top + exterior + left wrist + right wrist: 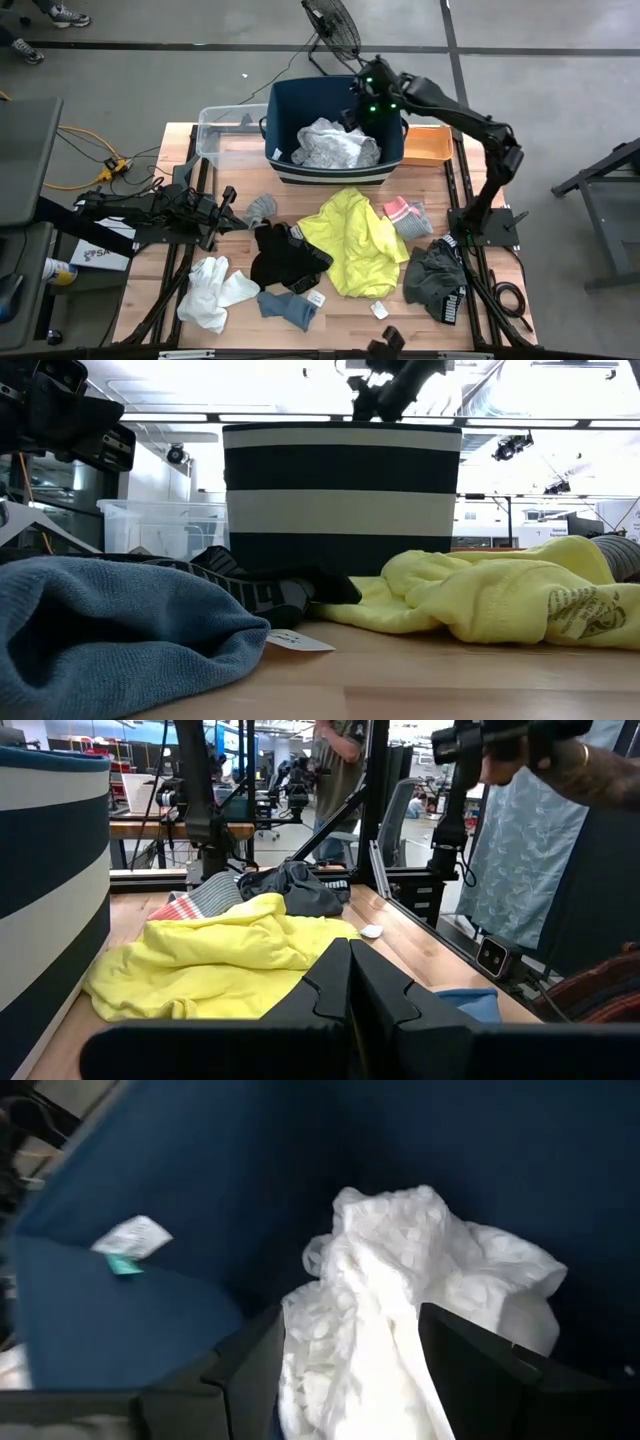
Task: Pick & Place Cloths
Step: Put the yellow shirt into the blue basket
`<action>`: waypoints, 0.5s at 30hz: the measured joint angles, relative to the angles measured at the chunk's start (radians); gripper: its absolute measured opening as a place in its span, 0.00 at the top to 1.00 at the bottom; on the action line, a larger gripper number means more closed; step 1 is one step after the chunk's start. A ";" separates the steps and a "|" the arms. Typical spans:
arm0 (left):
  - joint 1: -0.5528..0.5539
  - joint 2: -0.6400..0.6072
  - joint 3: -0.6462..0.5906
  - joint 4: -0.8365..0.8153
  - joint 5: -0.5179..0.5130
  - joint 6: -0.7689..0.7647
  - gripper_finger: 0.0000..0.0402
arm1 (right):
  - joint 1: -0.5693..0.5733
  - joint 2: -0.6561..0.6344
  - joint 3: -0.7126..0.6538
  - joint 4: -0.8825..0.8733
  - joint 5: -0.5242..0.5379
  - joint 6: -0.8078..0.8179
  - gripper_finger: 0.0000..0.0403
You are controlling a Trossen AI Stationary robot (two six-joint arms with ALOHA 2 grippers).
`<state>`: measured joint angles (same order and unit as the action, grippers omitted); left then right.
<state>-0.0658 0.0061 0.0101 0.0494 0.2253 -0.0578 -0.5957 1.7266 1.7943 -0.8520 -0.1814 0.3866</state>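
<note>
The white lace fabric (pixel 335 145) (pixel 400 1280) lies bunched on the floor of the navy tub (pixel 282 110). My right gripper (pixel 365 100) (pixel 350 1318) hovers open above it, over the tub's far right corner, its fingers clear of the lace. On the table lie several more cloths: a neon yellow shirt (pixel 355 240) in the middle, a black sock (pixel 285 255), white socks (pixel 215 290), a blue sock (pixel 290 305) and dark grey shorts (pixel 435 280). My left gripper (pixel 228 200) (pixel 350 955) waits shut at the table's left side, pointing level toward the shirt.
A clear plastic box (pixel 225 130) stands left of the tub and a small orange tray (pixel 428 145) right of it. A grey sock (pixel 262 208) and a pink-striped sock (pixel 408 215) lie in front of the tub. A person's arm (pixel 590 765) shows beyond the table's right side.
</note>
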 joint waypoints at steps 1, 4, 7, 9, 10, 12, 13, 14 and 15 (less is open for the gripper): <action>0.000 0.000 0.000 0.000 0.000 0.000 1.00 | 0.001 -0.014 0.000 -0.003 -0.003 0.000 0.45; 0.000 0.000 0.000 0.000 0.000 0.000 1.00 | 0.008 -0.058 0.000 -0.033 -0.005 0.001 0.45; 0.000 0.000 0.000 0.000 0.000 0.000 1.00 | 0.027 -0.102 0.000 -0.069 -0.004 0.002 0.45; 0.000 0.000 0.000 0.000 0.000 0.000 1.00 | 0.043 -0.132 0.000 -0.111 -0.004 0.003 0.45; 0.000 0.000 0.000 0.000 0.000 0.000 1.00 | 0.054 -0.145 0.000 -0.131 -0.004 0.003 0.45; 0.000 0.000 0.000 0.000 0.000 0.000 1.00 | 0.083 -0.169 0.000 -0.172 -0.003 0.004 0.45; 0.000 0.000 0.000 0.000 0.000 0.000 1.00 | 0.098 -0.181 0.000 -0.195 -0.001 0.004 0.45; 0.000 0.000 0.000 0.000 0.000 0.000 1.00 | 0.116 -0.192 0.000 -0.215 0.003 0.004 0.45; 0.000 0.000 0.000 0.000 0.000 0.000 1.00 | 0.136 -0.201 0.000 -0.232 0.010 0.005 0.45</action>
<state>-0.0656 0.0061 0.0103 0.0494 0.2249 -0.0576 -0.4600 1.5254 1.7943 -1.0836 -0.1709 0.3912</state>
